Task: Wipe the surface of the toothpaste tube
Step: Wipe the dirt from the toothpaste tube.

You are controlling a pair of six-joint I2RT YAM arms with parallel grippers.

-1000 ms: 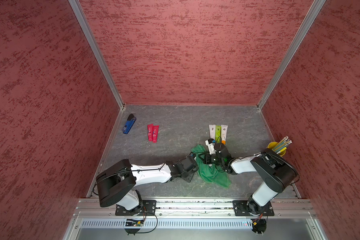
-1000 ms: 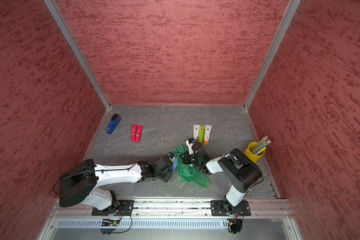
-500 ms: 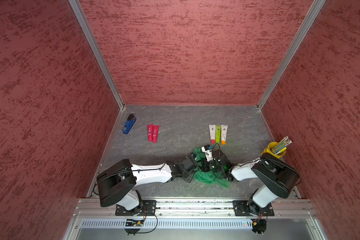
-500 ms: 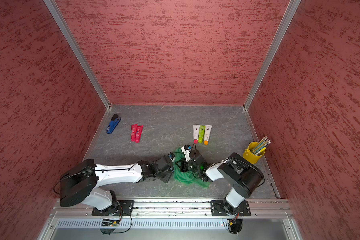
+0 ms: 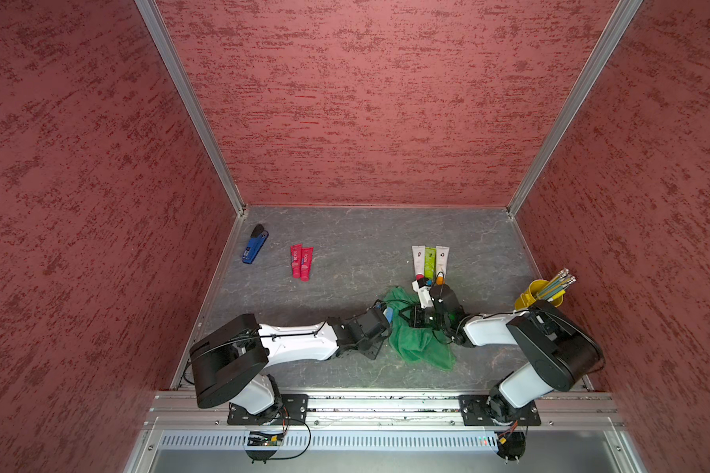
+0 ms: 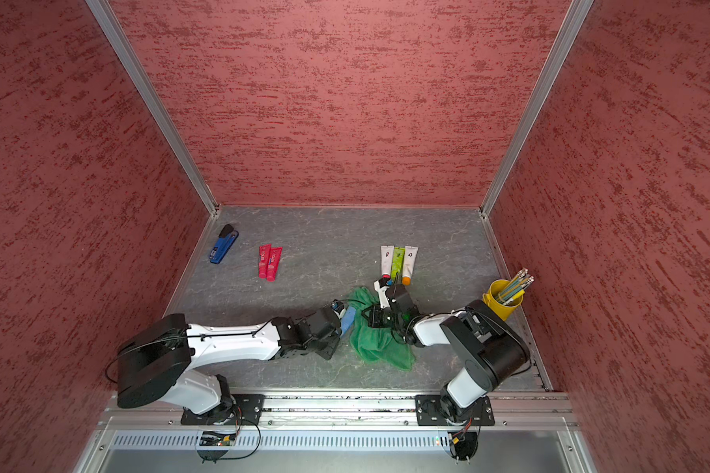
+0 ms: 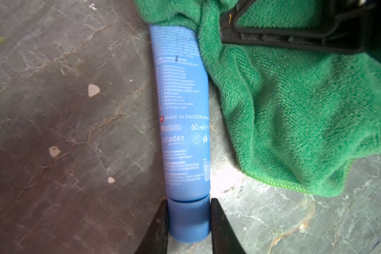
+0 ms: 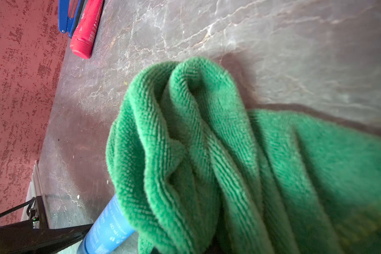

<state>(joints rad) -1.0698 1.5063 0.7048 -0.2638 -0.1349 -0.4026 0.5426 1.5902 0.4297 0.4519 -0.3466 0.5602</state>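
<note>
Left wrist view: the left pincer point(image 7: 189, 204) is narrowed onto the cap of the blue tube point(image 7: 183, 114) at bottom centre, one jaw pressed to each side. The tube lies on the grey counter point(image 7: 64, 132). Its long axis runs up the frame from the cap, slightly bowed, and its far end goes under the green cloth point(image 7: 295, 110) at the top. The rest of the cloth is heaped just right of the tube, touching its upper part. The black right pincer point(image 7: 273, 37) sits on the cloth in the upper right.

Right wrist view: bunched folds of cloth fill the centre and right, close to the lens. The jaws are hidden, but I judge them clamped on the cloth. The tube pokes out from under the cloth at bottom left, beside a black jaw of the left pincer. A red tube point(image 8: 86, 33) and a stapler point(image 8: 66, 13) lie side by side in the upper left.

In both top views the arms meet in the lower middle, with the tube point(image 6: 347, 320) a short blue strip left of the cloth. The right arm is nearer the bare length, so the next stroke should probably drag the cloth along that axis toward the cap.

Half a second ago the cloth was bunched tighter and the right pincer sat lower in the frame. Now it trails to the lower right, as it did a second ago. The left arm has not moved
</note>
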